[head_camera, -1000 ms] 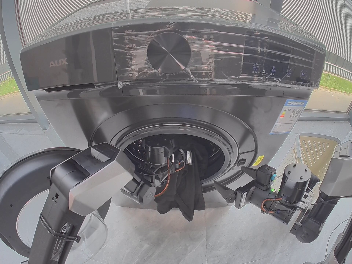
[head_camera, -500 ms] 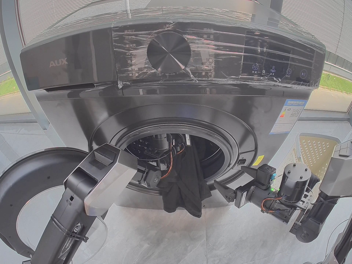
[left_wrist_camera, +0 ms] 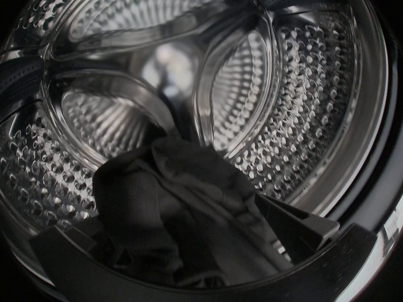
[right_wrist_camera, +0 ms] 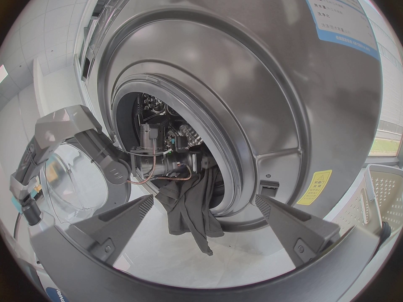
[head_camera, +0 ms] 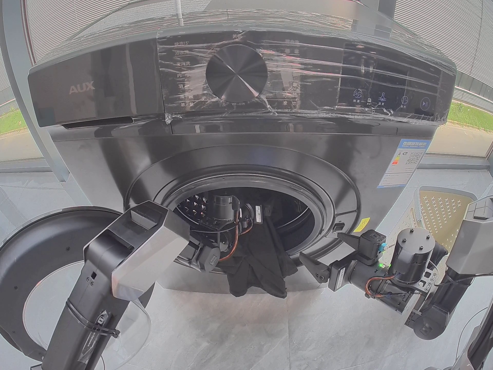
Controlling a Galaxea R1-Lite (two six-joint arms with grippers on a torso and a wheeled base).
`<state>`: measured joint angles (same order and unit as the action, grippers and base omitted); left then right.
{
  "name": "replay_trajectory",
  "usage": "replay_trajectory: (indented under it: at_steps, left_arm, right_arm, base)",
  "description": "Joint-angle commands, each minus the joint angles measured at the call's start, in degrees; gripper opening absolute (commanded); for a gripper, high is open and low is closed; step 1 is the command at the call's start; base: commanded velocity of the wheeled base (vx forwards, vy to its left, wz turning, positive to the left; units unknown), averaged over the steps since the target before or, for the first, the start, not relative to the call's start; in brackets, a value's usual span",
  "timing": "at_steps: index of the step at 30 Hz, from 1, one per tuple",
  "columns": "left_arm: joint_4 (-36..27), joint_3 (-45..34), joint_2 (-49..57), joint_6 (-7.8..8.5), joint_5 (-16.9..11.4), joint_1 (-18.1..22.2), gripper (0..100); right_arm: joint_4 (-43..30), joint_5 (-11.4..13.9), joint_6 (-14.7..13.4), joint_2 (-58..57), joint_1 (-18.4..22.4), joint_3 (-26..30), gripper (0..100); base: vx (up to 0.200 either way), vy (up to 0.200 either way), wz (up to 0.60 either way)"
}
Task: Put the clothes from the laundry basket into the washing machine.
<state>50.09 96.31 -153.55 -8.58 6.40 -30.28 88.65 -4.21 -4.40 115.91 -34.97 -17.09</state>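
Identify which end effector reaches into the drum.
The left end effector, in the drum with the black garment; the right end effector sits open outside.

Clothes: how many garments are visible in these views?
1. A black garment lies over the lower rim of the washing machine's opening, part inside the drum, part hanging outside. More may be hidden in the laundry basket on the right, mostly out of sight.

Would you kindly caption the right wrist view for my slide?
Left arm inside grey front-loading washing machine; black garment hanging over its door rim.
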Motion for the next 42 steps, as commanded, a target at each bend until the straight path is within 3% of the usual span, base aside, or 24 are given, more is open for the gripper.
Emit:
replay_trajectory:
  at_steps: [1,7,9,10,17,23,24,35,38,42]
  left_arm:
    - [-3.60,-9.21,8.62,0.23,-1.39,-1.18,100]
    - [-11.68,-20.37,16.71,0.76,-4.82,-3.47,100]
    - [-13.00,-22.04,17.32,1.29,-5.61,-3.73,100]
    - [-13.44,-23.71,17.50,2.34,-6.40,-4.08,100]
    - [-12.91,-24.15,14.60,4.36,-6.40,-4.26,100]
    - [-11.86,-23.88,11.87,4.54,-6.31,-4.17,100]
    - [-11.60,-23.80,11.43,4.63,-6.31,-4.17,0]
    - [-8.52,-17.82,10.91,3.84,-5.52,-3.38,0]
    - [-5.71,-11.67,8.97,2.78,-1.74,-2.15,0]
    - [-2.19,-7.01,6.34,2.61,0.63,-0.92,0]
  right_arm:
    - [0.03,0.07,0.01,0.02,-0.09,-0.14,100]
    - [0.03,0.16,0.09,0.02,0.08,-0.14,100]
    - [0.03,0.16,0.09,0.02,-0.01,-0.14,100]
    - [0.03,0.16,0.09,0.02,-0.01,-0.14,100]
    - [0.03,0.16,0.27,0.02,0.08,-0.14,100]
    - [0.03,0.16,0.27,0.02,-0.01,-0.14,100]
    - [0.03,0.16,0.27,-0.07,-0.01,-0.14,100]
    - [0.03,0.16,0.27,-0.16,0.26,-0.49,100]
    - [0.03,0.16,0.27,-0.07,0.08,-0.75,100]
    - [0.03,0.16,0.27,-0.07,0.08,-0.93,100]
  base:
    - [0.000,0.000,0.00]
    - [0.000,0.000,0.00]
    - [0.000,0.000,0.00]
    - [0.000,0.000,0.00]
    - [0.000,0.000,0.00]
    - [0.000,0.000,0.00]
    - [0.000,0.000,0.00]
    - [0.000,0.000,0.00]
    - [0.000,0.000,0.00]
    - [0.000,0.000,0.00]
